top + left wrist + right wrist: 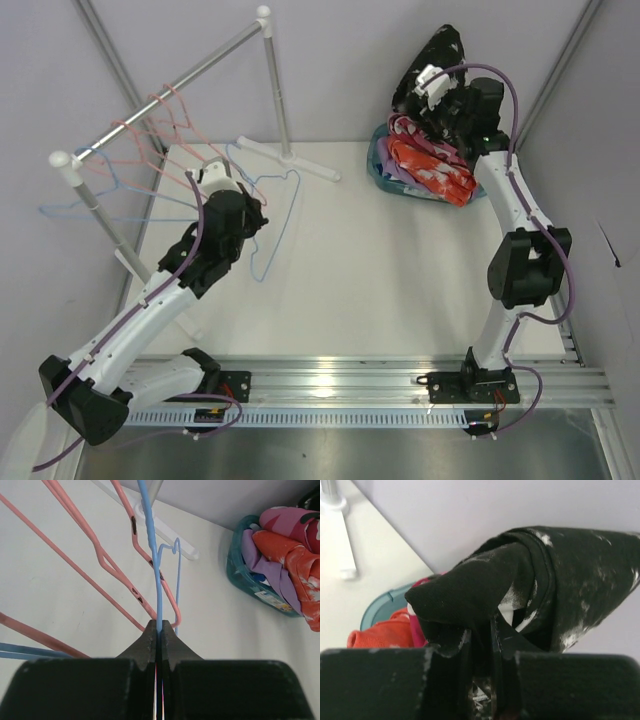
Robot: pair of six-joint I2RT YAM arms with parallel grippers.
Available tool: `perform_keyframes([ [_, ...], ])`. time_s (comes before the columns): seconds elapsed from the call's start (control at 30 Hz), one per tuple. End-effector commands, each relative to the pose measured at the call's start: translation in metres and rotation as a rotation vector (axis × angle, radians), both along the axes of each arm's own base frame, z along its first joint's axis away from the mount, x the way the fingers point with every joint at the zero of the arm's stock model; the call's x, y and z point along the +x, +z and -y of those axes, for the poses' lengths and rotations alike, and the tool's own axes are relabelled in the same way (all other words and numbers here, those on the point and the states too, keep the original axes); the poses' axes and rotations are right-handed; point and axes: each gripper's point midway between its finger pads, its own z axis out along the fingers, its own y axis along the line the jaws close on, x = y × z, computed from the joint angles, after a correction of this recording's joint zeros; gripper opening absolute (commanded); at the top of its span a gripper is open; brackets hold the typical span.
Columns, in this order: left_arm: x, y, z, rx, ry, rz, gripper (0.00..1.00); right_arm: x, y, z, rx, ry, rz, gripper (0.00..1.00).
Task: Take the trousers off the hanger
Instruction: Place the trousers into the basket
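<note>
Since the left gripper (pixel 159 630) was shut tight on the wire of the blue hanger (pixel 158 595), and no cloth was seen on that hanger, the pulling-off was judged done and the putting-away was taken as the step in hand. The hanger was held over the worktop (pixel 380 270), close to the rail (pixel 170 81) where the pink hangers (pixel 134 530) hung. It was judged that this grip should be left firm and the hanger held away from the pink wires, which ran close beside it in the left wrist view and could be snagged.

Farther back on the right stood the teal basket (pixel 235 575), in which the other pairs (pixel 425 165) were heaped: orange, lavender, pink and a blue-patterned one. Above its far side the right gripper (pixel 492 630) was closed on a fold of the black trousers (pixel 560 580), which were bunched around the fingers and hung against the back wall.

A clean finish was thought to call for the black pair to be let go where it was, over the basket. The gripper would then best be drawn straight up. Because cloth was draped over the fingers, a catch on release was reckoned the main risk, and a drop from that height could have missed the rim.
</note>
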Motion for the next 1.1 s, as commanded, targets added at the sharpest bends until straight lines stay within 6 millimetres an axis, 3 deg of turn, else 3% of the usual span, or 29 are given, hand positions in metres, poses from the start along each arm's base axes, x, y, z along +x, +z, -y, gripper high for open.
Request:
perform_keyframes([
  [0.0, 0.002, 0.017, 0.007, -0.031, -0.044, 0.052, 0.00, -0.019, 0.008, 0.036, -0.140, -0.125, -0.042, 0.00],
  [0.13, 0.007, 0.021, 0.014, -0.066, -0.050, 0.051, 0.00, -0.027, 0.012, 0.049, -0.179, -0.179, -0.059, 0.00],
  [0.2, 0.010, 0.026, 0.015, -0.095, -0.032, 0.050, 0.00, -0.030, 0.006, 0.056, -0.180, -0.222, -0.103, 0.06],
  [0.3, 0.016, 0.032, 0.018, -0.111, -0.016, 0.048, 0.00, -0.036, -0.003, 0.063, -0.175, -0.282, -0.172, 0.27],
  [0.33, 0.018, 0.036, 0.020, -0.116, -0.017, 0.053, 0.00, -0.037, 0.005, 0.071, -0.154, -0.343, -0.177, 0.33],
  [0.37, 0.020, 0.038, 0.021, -0.119, -0.019, 0.056, 0.00, -0.039, 0.009, 0.073, -0.146, -0.366, -0.185, 0.53],
  [0.4, 0.021, 0.045, 0.022, -0.127, -0.021, 0.070, 0.00, -0.045, 0.009, 0.076, -0.143, -0.386, -0.213, 0.62],
  [0.43, 0.022, 0.048, 0.023, -0.131, -0.022, 0.078, 0.00, -0.048, 0.021, 0.082, -0.115, -0.424, -0.205, 0.75],
  [0.53, 0.027, 0.059, 0.024, -0.129, -0.022, 0.100, 0.00, -0.065, 0.038, 0.080, -0.019, -0.454, -0.242, 0.96],
  [0.67, 0.034, 0.077, 0.019, -0.138, 0.030, 0.125, 0.00, -0.096, 0.071, 0.061, 0.148, -0.403, -0.289, 1.00],
  [0.73, 0.037, 0.073, 0.015, -0.122, 0.066, 0.102, 0.00, -0.114, 0.078, 0.056, 0.205, -0.392, -0.329, 0.99],
  [0.77, 0.039, 0.087, 0.014, -0.148, 0.084, 0.117, 0.00, -0.119, 0.082, 0.055, 0.228, -0.392, -0.329, 1.00],
  [0.83, 0.045, 0.082, 0.014, -0.136, 0.107, 0.095, 0.00, -0.124, 0.099, 0.059, 0.340, -0.420, -0.301, 0.99],
  [1.0, 0.050, 0.086, 0.009, -0.159, 0.177, 0.087, 0.00, -0.105, 0.141, 0.069, 0.627, -0.410, -0.183, 0.99],
  [1.07, 0.053, 0.085, 0.004, -0.141, 0.218, 0.082, 0.00, -0.087, 0.135, 0.076, 0.731, -0.419, -0.193, 0.97],
])
